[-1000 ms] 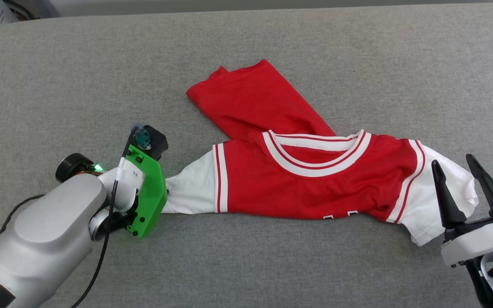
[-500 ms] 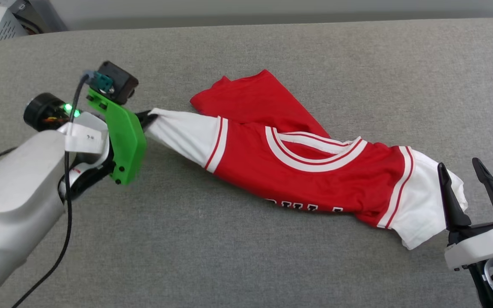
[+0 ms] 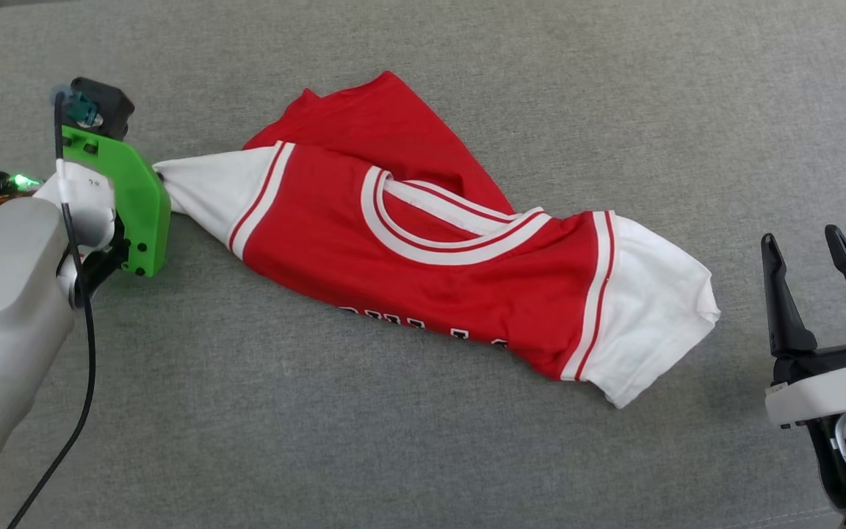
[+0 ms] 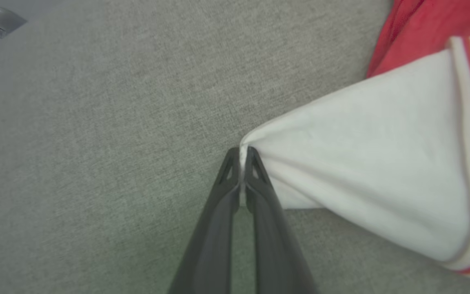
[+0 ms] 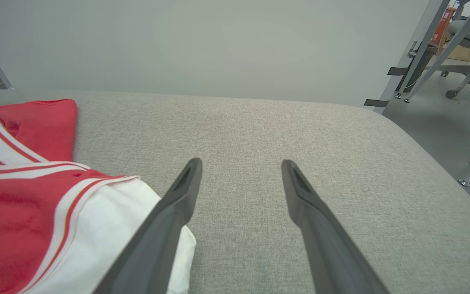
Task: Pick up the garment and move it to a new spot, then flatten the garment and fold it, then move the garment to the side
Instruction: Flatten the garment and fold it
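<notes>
- Right hand (image 3: 800,235): fingers stood apart, empty, just beside the garment's near white sleeve.
- Garment (image 3: 305,220): red jersey, lay rumpled on grey desk (image 3: 320,455).
- Left hand (image 4: 241,153): was clamped on the garment's far sleeve tip.

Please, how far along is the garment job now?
Done: the left end effector is shut on a white sleeve of the garment. In hand: probably the move to a new spot; the right end effector is open, holding nothing. Left: flattening, folding, moving aside, since the garment lies crumpled.
</notes>
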